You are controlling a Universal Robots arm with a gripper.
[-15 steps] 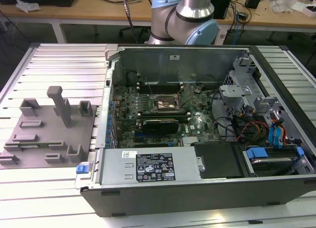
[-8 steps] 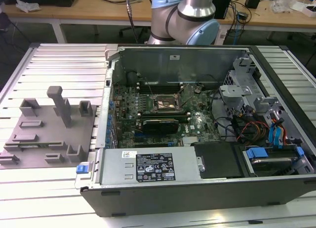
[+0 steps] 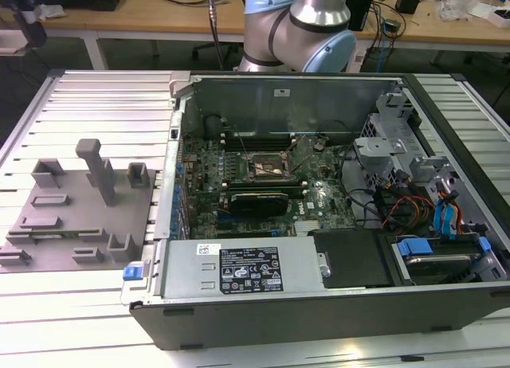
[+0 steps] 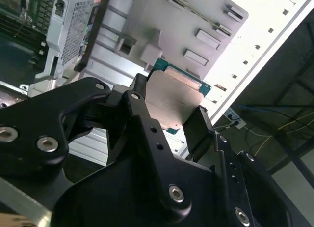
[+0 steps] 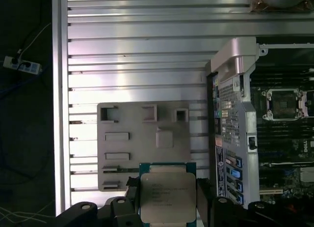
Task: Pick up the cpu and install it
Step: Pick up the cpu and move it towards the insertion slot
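The claw (image 5: 168,203) is clenched on the cpu (image 5: 168,196), its two black fingers (image 4: 197,128) pressing against opposite edges of the chip. In both wrist views the cpu (image 4: 172,100) sits between the fingers with its silver metal top facing the cameras and a green rim around it. The chip is held in the air above the slatted metal surface (image 5: 147,40), in line with one edge of the grey fixture plate (image 5: 142,138). The open computer case (image 3: 319,304) lies beside the plate. The socket (image 5: 284,101) on the motherboard (image 3: 239,201) is well apart from the cpu. The arm (image 3: 299,25) stands behind the case in the exterior view.
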